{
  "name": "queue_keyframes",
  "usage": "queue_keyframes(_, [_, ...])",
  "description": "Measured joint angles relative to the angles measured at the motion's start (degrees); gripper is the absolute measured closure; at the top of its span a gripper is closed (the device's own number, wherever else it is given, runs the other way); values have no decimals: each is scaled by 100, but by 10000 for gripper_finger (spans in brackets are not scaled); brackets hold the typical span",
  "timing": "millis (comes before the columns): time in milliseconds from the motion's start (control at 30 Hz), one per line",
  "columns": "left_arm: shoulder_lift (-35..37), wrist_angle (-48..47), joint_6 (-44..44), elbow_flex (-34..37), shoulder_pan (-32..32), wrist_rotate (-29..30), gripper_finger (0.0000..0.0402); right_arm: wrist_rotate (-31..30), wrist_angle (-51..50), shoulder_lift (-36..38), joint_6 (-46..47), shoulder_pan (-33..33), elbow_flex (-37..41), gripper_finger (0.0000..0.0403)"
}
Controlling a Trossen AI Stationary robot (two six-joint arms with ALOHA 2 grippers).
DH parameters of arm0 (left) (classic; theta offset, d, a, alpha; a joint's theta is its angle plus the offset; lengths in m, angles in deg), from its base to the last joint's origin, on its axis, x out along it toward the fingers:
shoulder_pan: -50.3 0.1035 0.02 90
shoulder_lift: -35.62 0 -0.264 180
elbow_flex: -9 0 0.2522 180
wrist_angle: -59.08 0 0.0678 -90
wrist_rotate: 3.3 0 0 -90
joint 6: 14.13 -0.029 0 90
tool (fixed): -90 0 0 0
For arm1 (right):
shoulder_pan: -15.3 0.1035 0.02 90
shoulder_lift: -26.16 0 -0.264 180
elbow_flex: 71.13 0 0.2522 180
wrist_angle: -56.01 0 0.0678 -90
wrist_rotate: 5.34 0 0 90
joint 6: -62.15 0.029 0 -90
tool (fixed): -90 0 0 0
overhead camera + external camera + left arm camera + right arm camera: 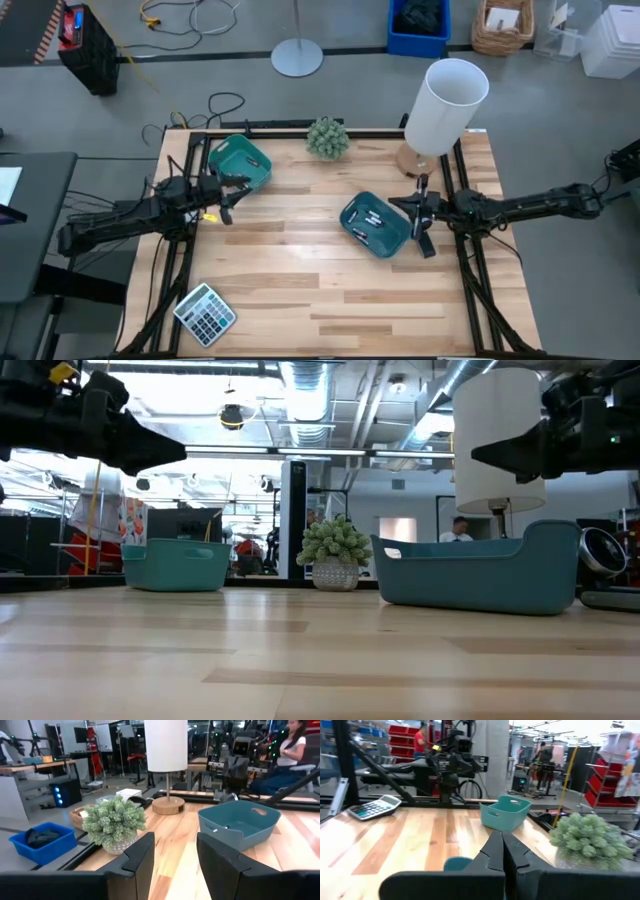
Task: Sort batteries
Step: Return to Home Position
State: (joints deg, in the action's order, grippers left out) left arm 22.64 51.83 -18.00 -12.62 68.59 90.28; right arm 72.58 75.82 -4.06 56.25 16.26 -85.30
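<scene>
The left gripper (175,841) hovers, fingers apart, beside the green-teal plastic tray (214,156) at back left. Small silvery cylindrical batteries (372,217) lie in the darker teal plastic tray (344,214) mid-table. The right gripper (502,841), fingers pressed together, hovers just beside it.

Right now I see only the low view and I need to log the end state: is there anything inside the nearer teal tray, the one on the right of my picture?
Observer: Yes. From above, a few silvery cells lie in that tray.
Operator: I can't make out the jaws by it.
Observer: That's the right gripper. Its wrist view shows the jaws shut with nothing between them. It sits just beside the tray.
Operator: And the left arm?
Observer: The left gripper has its jaws open and empty. It is next to the other tray, on the left arm's side.
</scene>
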Motion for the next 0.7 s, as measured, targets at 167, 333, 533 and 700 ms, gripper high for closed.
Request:
queue_keyframes(167, [517, -586, 92, 0, 0, -17, 260, -381, -746, 717, -126, 191, 2, 399])
queue_keyframes(333, [939, -989, 118, 0, -2, -26, 260, -385, -1389, 1453, -167, 322, 4, 399])
queue_keyframes(533, [1250, -1288, 116, 0, -4, -35, 260, -389, -2194, 2287, -190, 402, 7, 399])
queue_keyframes(700, [1278, -1367, 123, 0, -4, -68, 260, -389, -2800, 3015, -317, 518, 7, 399])
